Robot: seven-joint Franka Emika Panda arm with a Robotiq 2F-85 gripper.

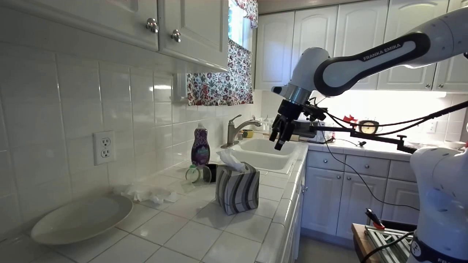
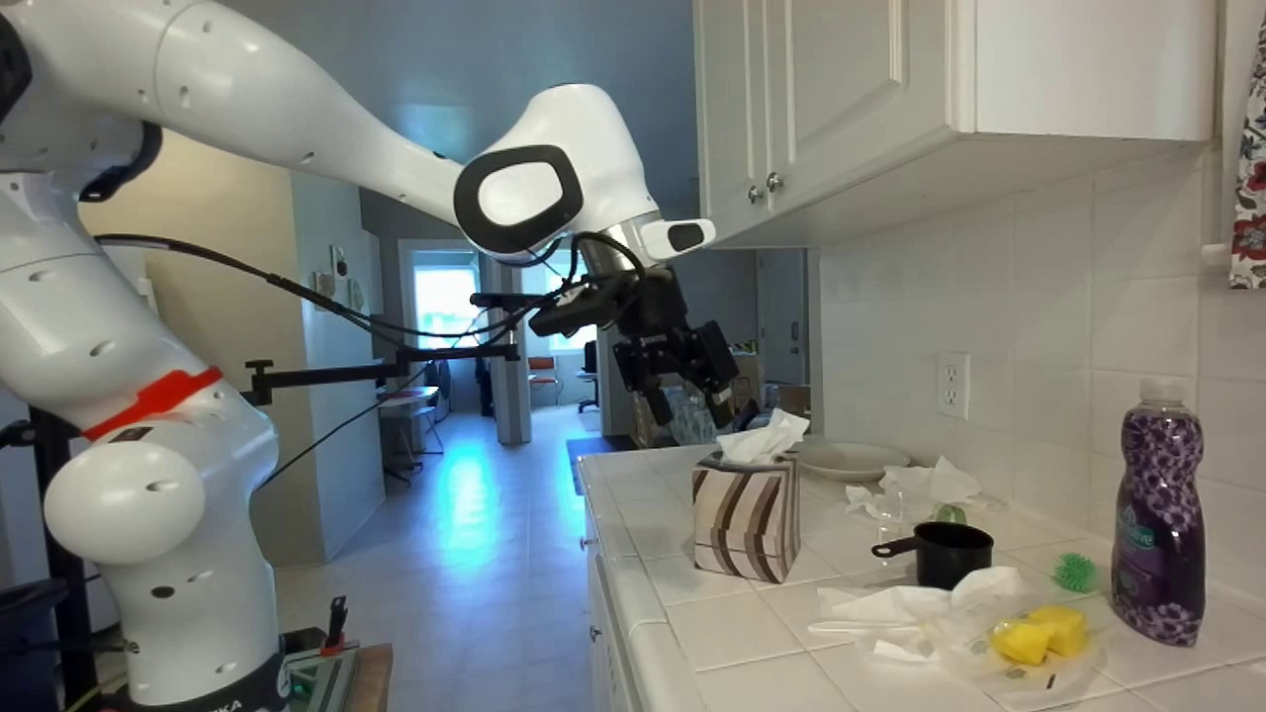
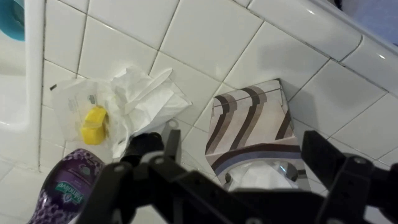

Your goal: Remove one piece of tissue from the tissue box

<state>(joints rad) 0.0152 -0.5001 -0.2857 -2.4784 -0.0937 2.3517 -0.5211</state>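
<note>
The tissue box [image 1: 237,188] has dark and light wavy stripes and stands upright on the tiled counter. It also shows in an exterior view [image 2: 747,519] and in the wrist view [image 3: 248,124]. A white piece of tissue [image 1: 230,160] sticks up from its top opening, also seen in an exterior view as a limp white tissue [image 2: 767,438]. In the wrist view the tissue [image 3: 259,175] is partly hidden by the gripper body. My black gripper [image 2: 692,407] is open, fingers wide apart with nothing between them. It hangs above the box, apart from the tissue.
A purple soap bottle [image 2: 1157,524], a black cup [image 2: 951,554], crumpled tissues [image 2: 920,613] and yellow pieces [image 2: 1039,633] lie around the box. A white oval plate [image 1: 84,219] is near the wall. The sink [image 1: 270,160] is beyond. A cabinet [image 1: 193,33] hangs above.
</note>
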